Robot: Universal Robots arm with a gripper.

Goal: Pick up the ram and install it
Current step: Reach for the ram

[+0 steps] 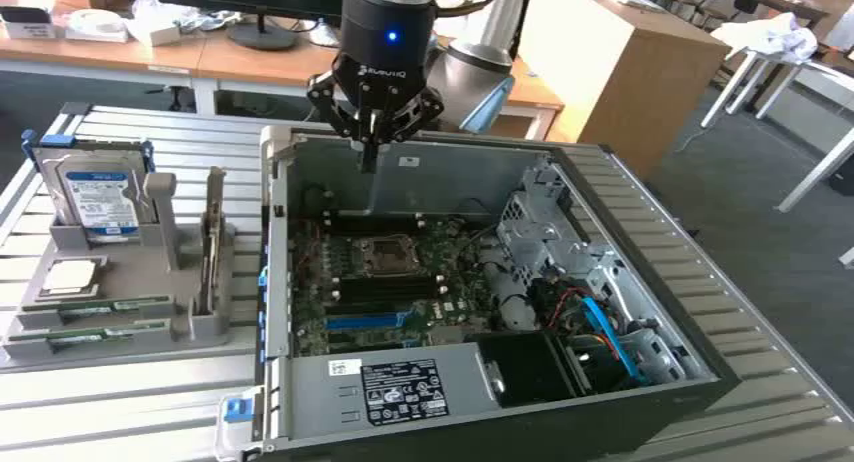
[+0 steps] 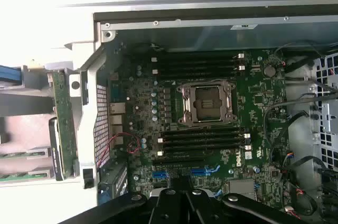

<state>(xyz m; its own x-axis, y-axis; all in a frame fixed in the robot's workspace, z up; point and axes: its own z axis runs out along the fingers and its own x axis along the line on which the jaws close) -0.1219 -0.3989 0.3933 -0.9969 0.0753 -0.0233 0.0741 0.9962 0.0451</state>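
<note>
Two ram sticks [image 1: 100,305] lie flat, one beside the other, in the front slots of a grey tray [image 1: 134,354] on the exterior view's left, well apart from the gripper [image 1: 370,162]; the wrist view catches them [image 2: 21,154] as green strips outside the case wall. On the same tray a hard drive [image 1: 96,197] stands upright at the back; a square silver CPU chip [image 1: 70,275] rests between it and the sticks; an expansion card [image 1: 214,232] stands on edge at the tray's side nearest the computer case [image 1: 441,182]. The case lies open on a slatted metal table [image 1: 774,382], its motherboard [image 1: 387,292] facing up. The gripper hangs over the motherboard, pointing down, its claw pressed together and holding nothing. In the wrist view the gripper [image 2: 182,192] looks straight down on the motherboard [image 2: 253,97]; the CPU socket [image 2: 206,102] sits open in the middle, with black memory slots [image 2: 203,142] in rows on both sides of it. A power supply [image 1: 387,382] fills the near corner of the case.
</note>
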